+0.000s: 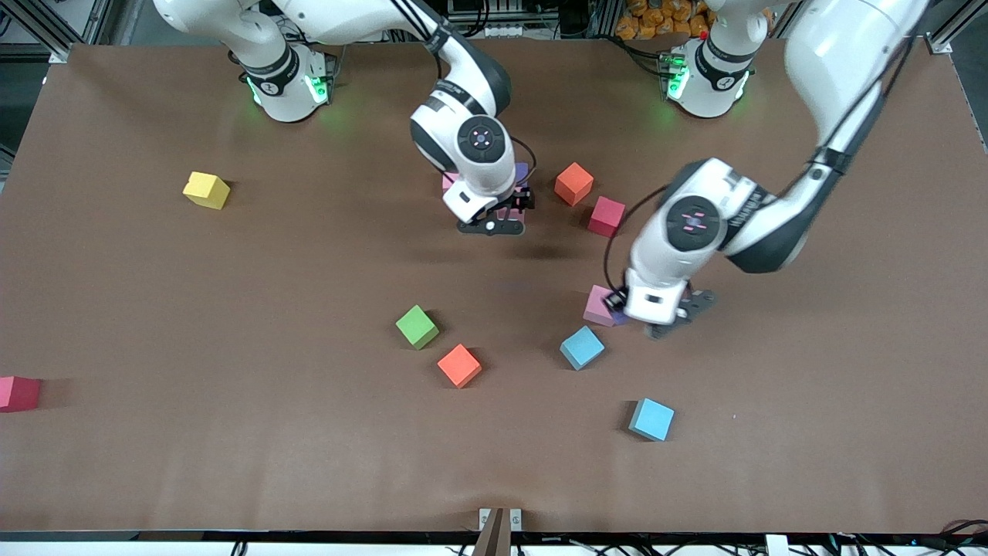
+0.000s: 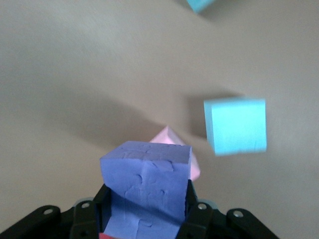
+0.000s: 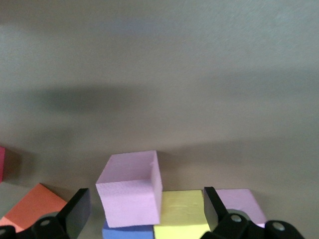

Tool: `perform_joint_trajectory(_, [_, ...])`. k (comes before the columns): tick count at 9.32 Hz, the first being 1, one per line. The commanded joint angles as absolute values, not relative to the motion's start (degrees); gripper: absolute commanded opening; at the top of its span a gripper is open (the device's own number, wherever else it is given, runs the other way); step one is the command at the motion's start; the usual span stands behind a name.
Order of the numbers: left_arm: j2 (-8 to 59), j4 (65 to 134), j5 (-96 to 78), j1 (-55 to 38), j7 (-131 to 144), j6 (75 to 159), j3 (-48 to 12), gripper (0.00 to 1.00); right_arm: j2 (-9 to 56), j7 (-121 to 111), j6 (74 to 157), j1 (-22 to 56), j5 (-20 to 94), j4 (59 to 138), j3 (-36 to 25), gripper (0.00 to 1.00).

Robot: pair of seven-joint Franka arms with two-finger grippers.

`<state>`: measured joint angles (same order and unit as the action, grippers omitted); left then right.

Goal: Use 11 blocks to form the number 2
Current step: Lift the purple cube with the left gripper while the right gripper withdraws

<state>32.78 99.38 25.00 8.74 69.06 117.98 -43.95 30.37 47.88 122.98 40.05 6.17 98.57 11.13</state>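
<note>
Light blue cubes in front, purple cube in the left pincer

Nearest the front camera lies a light blue block [image 1: 652,419], with a second light blue block [image 1: 582,347] a little farther off. Toward the right arm's end from these sit an orange block [image 1: 459,365] and a green block [image 1: 417,327]. The left pincer [image 1: 670,320] is closed on a purple block [image 2: 146,191], just beside a pink block [image 1: 598,305] on the brown tabletop [image 1: 231,463].

The right pincer [image 1: 494,224] hangs with its jaws wide apart and nothing between them, over a small cluster of blocks: a pink block [image 3: 130,191] right up against a blue-purple one [image 3: 127,233], with a yellow block [image 3: 179,215] and another pink block [image 3: 241,201] beside them. No digit is recognisable in the cluster. Near it toward the left arm's end are a second orange block [image 1: 573,184] and a red cube [image 1: 607,216]. A yellow cube [image 1: 206,190] lies well apart toward the right arm's end, and another red cube [image 1: 18,393] sits at the tabletop's edge.
</note>
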Motion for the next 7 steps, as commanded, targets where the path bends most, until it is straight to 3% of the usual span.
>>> perform_joint_trajectory(1, [33.3,99.1,26.1,4.0,65.4,115.8,-43.9,0.00,26.6,36.9,115.8,36.1,7.9,99.1,11.4,1.00])
perform_joint_trajectory(5, [37.3,98.6,30.5,-2.5,66.9,116.5,-43.3,0.00,21.1,16.9,103.7,23.8,5.8,99.1,8.5,1.00])
perform_joint_trajectory(7, [40.3,96.8,33.6,-8.8,71.3,116.5,-41.2,0.00,20.5,16.6,103.9,19.8,-5.4,98.8,4.8,1.00])
